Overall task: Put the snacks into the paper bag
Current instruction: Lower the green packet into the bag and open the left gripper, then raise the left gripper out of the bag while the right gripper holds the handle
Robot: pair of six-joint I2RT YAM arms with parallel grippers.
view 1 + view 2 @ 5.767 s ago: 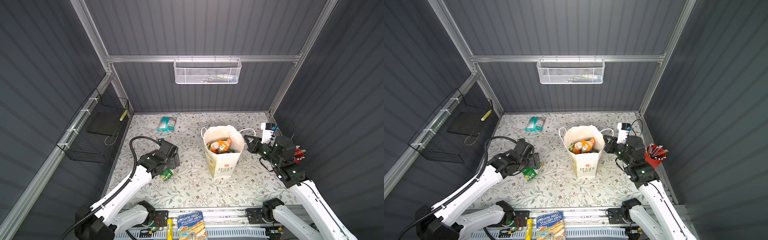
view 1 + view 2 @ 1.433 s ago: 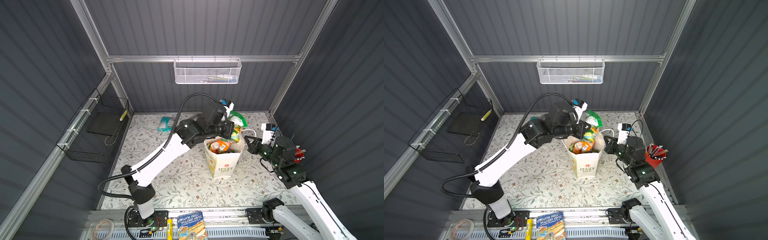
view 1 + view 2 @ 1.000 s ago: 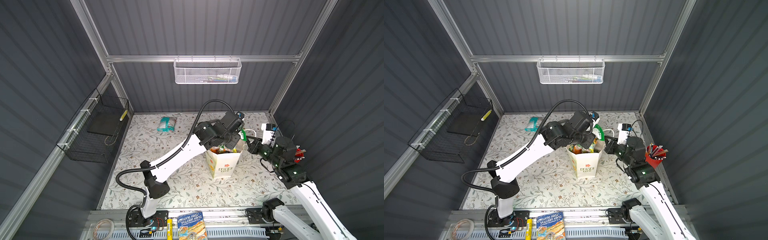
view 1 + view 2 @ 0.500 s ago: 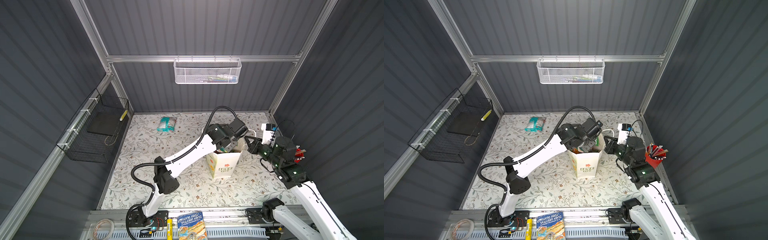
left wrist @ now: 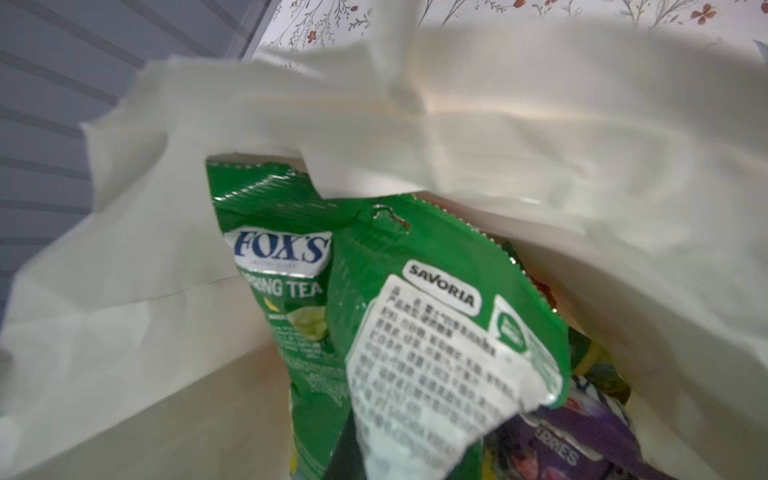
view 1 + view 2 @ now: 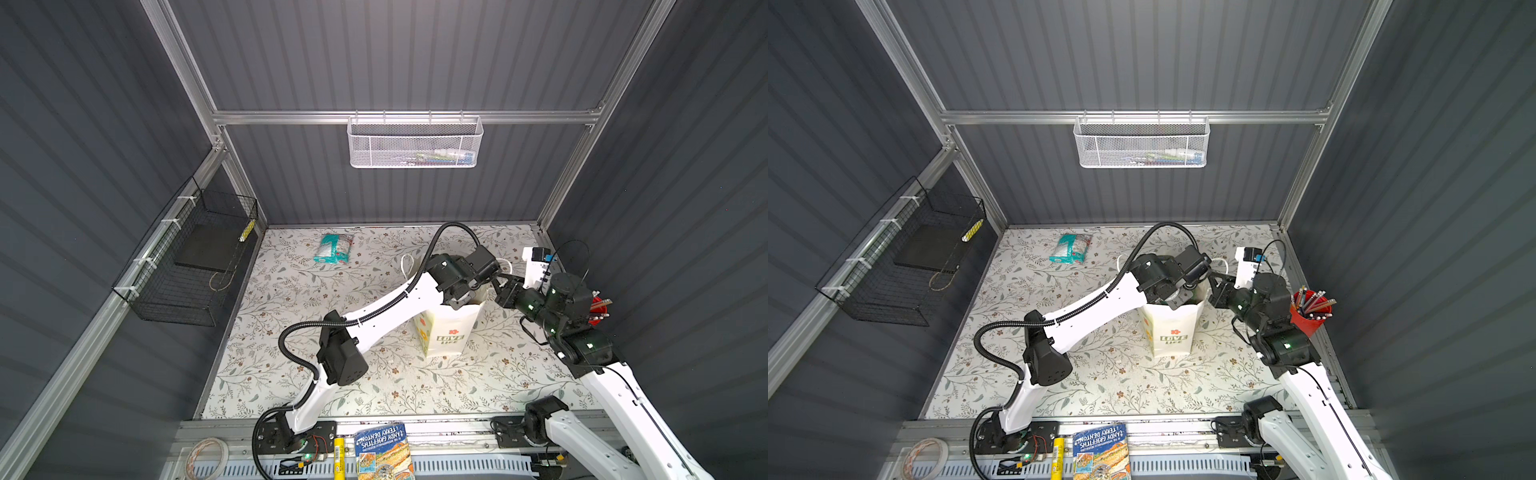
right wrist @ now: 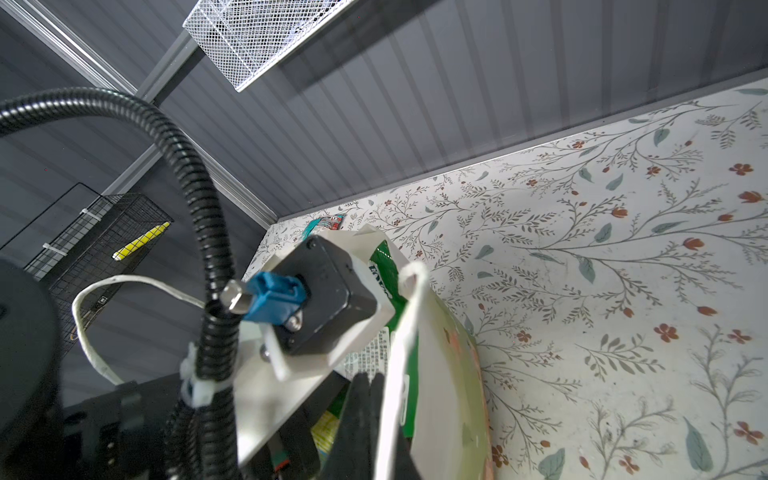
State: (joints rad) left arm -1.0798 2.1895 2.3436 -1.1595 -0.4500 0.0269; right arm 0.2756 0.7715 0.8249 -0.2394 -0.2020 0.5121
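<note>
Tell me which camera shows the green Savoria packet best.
The left wrist view: the green Savoria packet sits mid-frame inside the paper bag, label readable. The right wrist view shows only a green strip behind the bag's rim, packet unclear. In both top views the left arm hides it.

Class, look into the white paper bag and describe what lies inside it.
The paper bag holds a green FOX'S packet, a green Savoria packet overlapping it, and a purple packet beside them. Anything underneath is covered.
</note>
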